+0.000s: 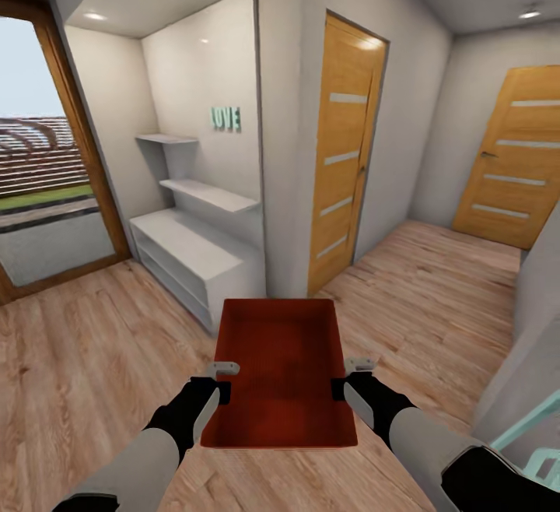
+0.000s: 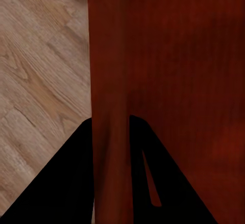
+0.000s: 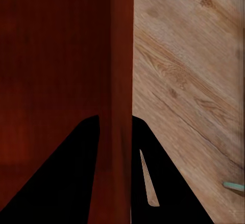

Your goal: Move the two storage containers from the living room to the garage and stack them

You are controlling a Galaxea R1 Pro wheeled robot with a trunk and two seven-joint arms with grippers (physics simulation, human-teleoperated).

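You are carrying one orange-red storage container (image 1: pixel 281 372) out in front of you, held level above the light wood plank floor (image 1: pixel 85 356) between both arms. Your left gripper (image 1: pixel 222 390) is clamped on the container's left long wall, and your right gripper (image 1: pixel 342 387) is clamped on its right long wall, roughly opposite each other near the end closest to you. In your left wrist view the two black fingers (image 2: pixel 66 183) straddle the red wall (image 2: pixel 109 132), one outside and one inside the bin, closed down tight against it. Your right wrist view shows the same: black fingers (image 3: pixel 66 178) either side of the wall (image 3: pixel 116 132), pinching it, with the plank floor beyond. The container's open top faces up and you can see its bare inner bottom.

Ahead of you, just beyond the container's far end, stands a white wall corner. To its left is a recess with a low white shelf unit (image 1: pixel 194 259), two floating white shelves (image 1: pixel 208 194) above it, and teal "LOVE" letters (image 1: pixel 225 117) on the wall. Further left is a large wood-framed glass door (image 1: pixel 47 177) looking outdoors. To the right of the corner, a honey-wood door (image 1: pixel 342 154) with frosted horizontal strips stands shut, and a second matching door (image 1: pixel 517 158) is shut at the end of the short passage. A pale teal object (image 1: pixel 537 450) sits at the lower right edge of your head view.
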